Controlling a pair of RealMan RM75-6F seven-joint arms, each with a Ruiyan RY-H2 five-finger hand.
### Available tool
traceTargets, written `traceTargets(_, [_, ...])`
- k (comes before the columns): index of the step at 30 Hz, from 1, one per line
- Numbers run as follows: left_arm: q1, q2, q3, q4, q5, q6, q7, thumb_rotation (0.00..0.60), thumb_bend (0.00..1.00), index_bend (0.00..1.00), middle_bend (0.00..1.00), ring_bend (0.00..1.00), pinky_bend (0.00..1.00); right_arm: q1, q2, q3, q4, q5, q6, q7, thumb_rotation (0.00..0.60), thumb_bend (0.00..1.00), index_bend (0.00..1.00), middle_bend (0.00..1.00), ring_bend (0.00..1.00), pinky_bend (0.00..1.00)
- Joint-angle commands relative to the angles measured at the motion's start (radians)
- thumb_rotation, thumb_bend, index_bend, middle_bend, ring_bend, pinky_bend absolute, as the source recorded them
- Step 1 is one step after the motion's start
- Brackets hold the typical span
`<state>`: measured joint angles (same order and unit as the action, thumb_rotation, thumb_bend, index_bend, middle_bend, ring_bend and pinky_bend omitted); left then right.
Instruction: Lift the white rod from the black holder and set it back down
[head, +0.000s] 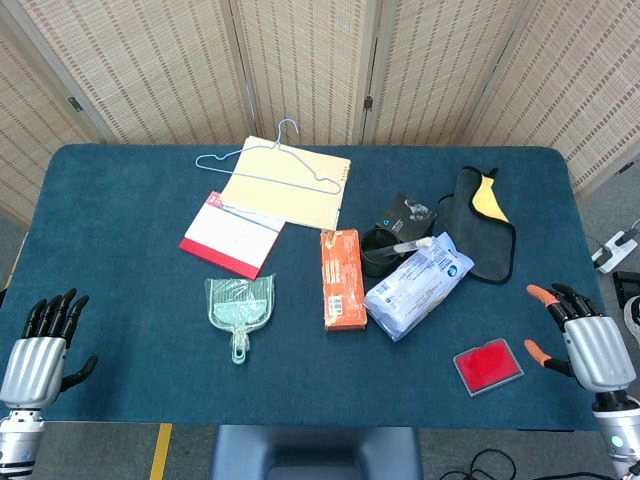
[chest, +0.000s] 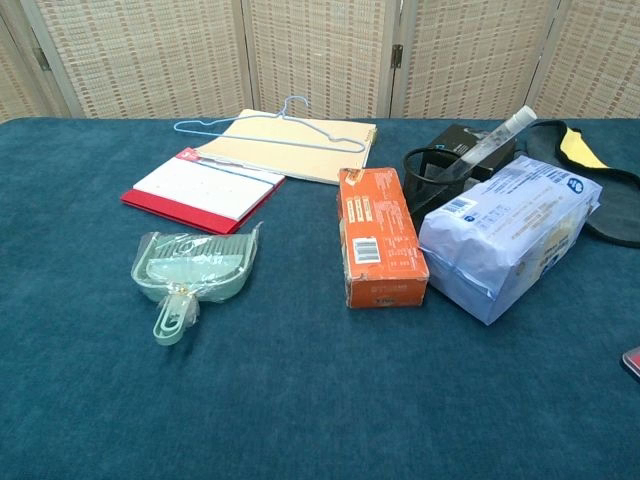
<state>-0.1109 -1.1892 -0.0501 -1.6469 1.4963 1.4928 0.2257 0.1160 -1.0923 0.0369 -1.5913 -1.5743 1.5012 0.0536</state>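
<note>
Left hand (head: 40, 345) and right hand (head: 590, 340) rest apart at opposite edges, fingers spread, holding nothing.

The left hand (head: 42, 350) has a silver-grey metallic back, ribbed where the knuckles meet the palm shell, and glossy black fingers (head: 55, 312) with a black thumb at its side. Below it sits a silver cylindrical wrist with a small blue mark on a pale band. The right hand (head: 583, 338) has the same silver-grey shell, smooth and slightly domed, but its fingers (head: 558, 295) are dark, only the index finger with a bright orange tip, the thumb orange-tipped as well. Its wrist is a silver-grey cylinder bearing a small blue ring, with dark cabling near its base.
</note>
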Motion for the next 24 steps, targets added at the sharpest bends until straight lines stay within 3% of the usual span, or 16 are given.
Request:
traceTargets(1, [-0.006,-0.004,-0.002,-0.003,-0.007,-0.011,0.007,0.6,0.29,0.09,0.07,0.01,0.06,0.005,-0.003,0.003,-0.003,-0.001,-0.007,-0.011,0.6,0.18,0.18,0.27,0.14,0.25])
traceTargets(12, [-0.011,-0.009,-0.002,-0.005,-0.012,-0.018,0.01,0.6,0.29,0.09,0.07,0.01,0.06,0.03,-0.001,-0.001,-0.017,-0.009,-0.053,0.016,0.6,0.18,0.18,0.29,0.14,0.25])
traceTargets(15, [-0.012,-0.009,-0.001,-0.003,-0.01,-0.019,0.008,0.6,0.29,0.09,0.07,0.01,0.06,0.04,0.002,0.006,-0.024,0.007,-0.073,0.02,0.6,0.24,0.18,0.31,0.15,0.25])
traceTargets(18, [-0.013,-0.01,-0.002,-0.001,-0.01,-0.02,0.004,0.6,0.29,0.09,0.07,0.01,0.06,0.061,0.0,0.024,-0.027,0.039,-0.109,0.025,0.6,0.31,0.18,0.32,0.16,0.25])
traceTargets(24, [-0.015,-0.012,-0.002,0.002,-0.009,-0.021,-0.001,0.6,0.29,0.09,0.07,0.01,0.06,0.135,-0.011,0.089,-0.039,0.137,-0.218,0.06,0.6,0.35,0.22,0.33,0.16,0.25])
